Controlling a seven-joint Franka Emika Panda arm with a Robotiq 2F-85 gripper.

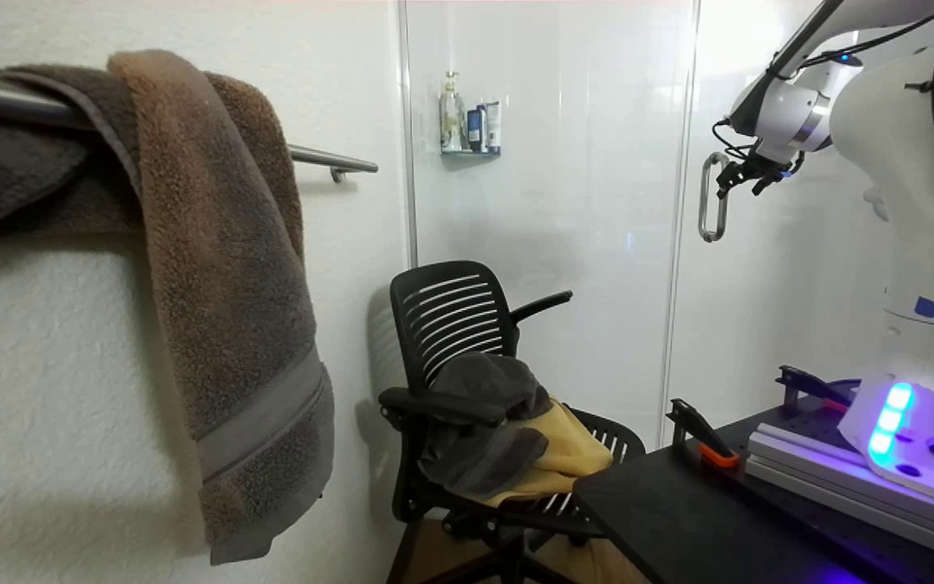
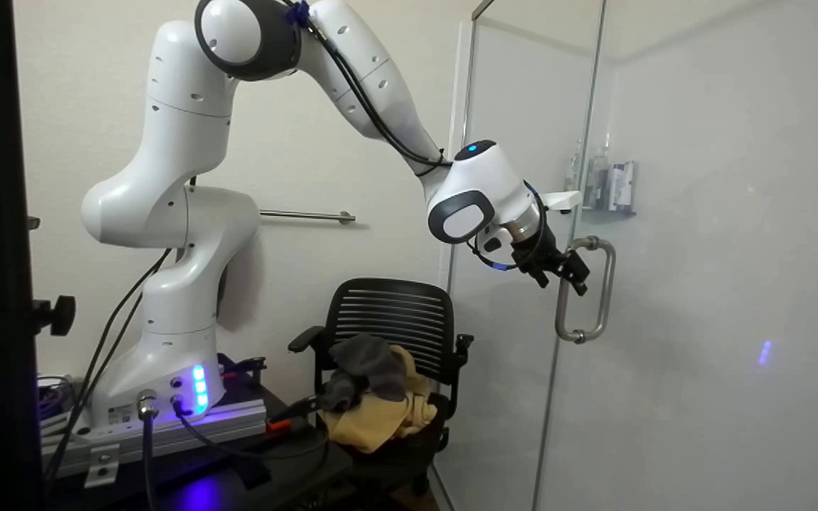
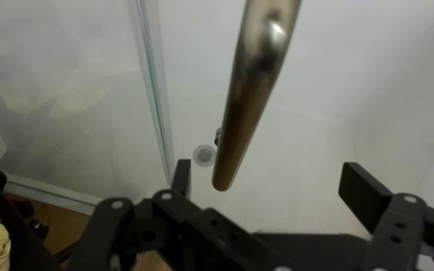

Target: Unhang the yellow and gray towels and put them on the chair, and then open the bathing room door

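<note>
Currently, the gripper [image 3: 268, 180]: its fingers [image 3: 182, 177] are standing wide apart; in the wrist view the rounded end of the silver handle [image 3: 247, 101] is showing between their tips, nearer the one on that picture's left.
Contact: the gripper is hanging just beside the handle's upper half and overlapping it in both exterior views; whether it is touching is hard to make out.
Handle's long axis: the loop is running nearly upright in both exterior views; in the wrist view its bar is slanting from the top edge downward and leftward, pointing into the gap.
Room between the fingers: the larger clearance is lying on the wrist view's right, between the handle and the farther fingertip.
Door edge: the bathing room door [image 1: 759, 324] is rising tall and vertical, carrying the handle close to its long side; in the wrist view a glass edge [image 3: 152, 82] is running down to the left of the handle.
Chair [image 2: 434, 363]: it is standing below the gripper and well apart from it, between the wall [image 1: 353, 259] and the black table [image 1: 653, 503], whose corner is overlapping the seat in an exterior view.
Towels on it: the gray towel [image 1: 487, 373] is lying heaped partly over the yellow towel [image 1: 572, 450], which is spreading out beneath.
Rail [image 1: 321, 155]: a brown towel [image 1: 224, 324] is hanging lengthwise from it, its banded hem near the bottom.
</note>
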